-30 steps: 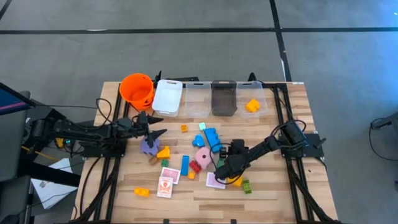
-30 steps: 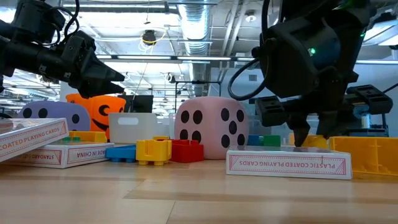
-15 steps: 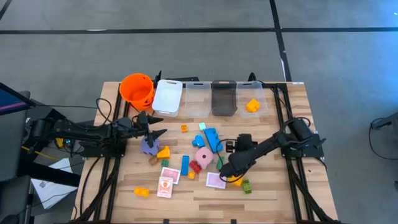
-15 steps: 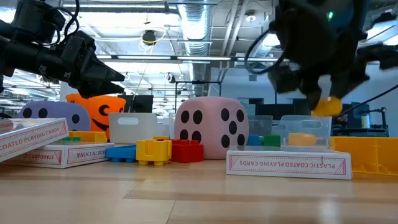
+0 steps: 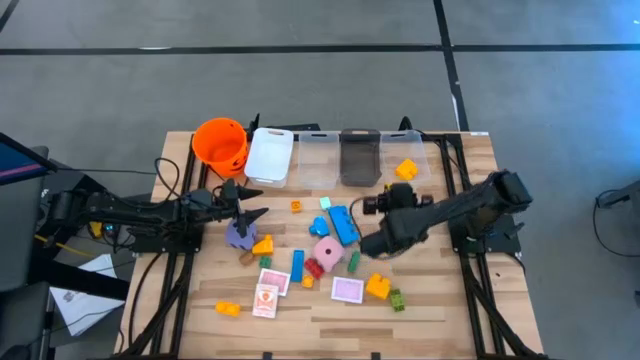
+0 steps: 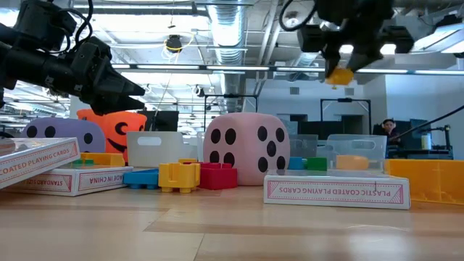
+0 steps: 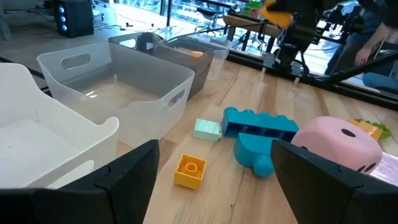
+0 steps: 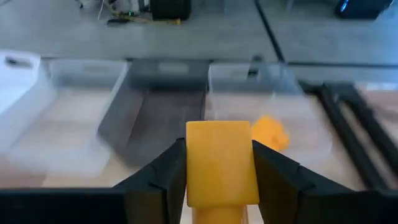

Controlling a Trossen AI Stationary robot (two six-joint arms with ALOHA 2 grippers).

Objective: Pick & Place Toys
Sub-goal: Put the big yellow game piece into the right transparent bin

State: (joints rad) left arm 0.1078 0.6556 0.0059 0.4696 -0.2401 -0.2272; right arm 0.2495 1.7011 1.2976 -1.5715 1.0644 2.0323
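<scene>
My right gripper (image 8: 222,180) is shut on a yellow brick (image 8: 221,160) high above the table, in front of the row of bins; it also shows in the high view (image 5: 373,206) and the low view (image 6: 341,54). My left gripper (image 5: 253,205) is open and empty, hovering over the purple dotted die (image 5: 238,236) at the table's left. The pink die (image 5: 325,250), blue bricks (image 5: 342,224), a yellow brick (image 5: 377,286) and pink cards (image 5: 347,290) lie on the table's middle. My right gripper pinches the yellow brick by two opposite sides (image 8: 193,163) between its two fingers (image 8: 163,177). The fingers point toward the table's far edge, at the bins. The brick (image 6: 339,73) sticks out at the fingertips, lifted well clear of the table.
Along the far edge stand an orange bucket (image 5: 220,142), a white bin (image 5: 269,155), a clear bin (image 5: 318,160), a dark bin (image 5: 360,158) and a clear bin (image 5: 420,172) holding an orange brick (image 5: 406,169). More small bricks and card boxes (image 5: 268,292) lie near the front.
My right gripper has risen from beside the pink card near the table's front with the yellow brick between its fingers and has gone up and toward the far edge, toward the bins. The brick is lifted clear.
</scene>
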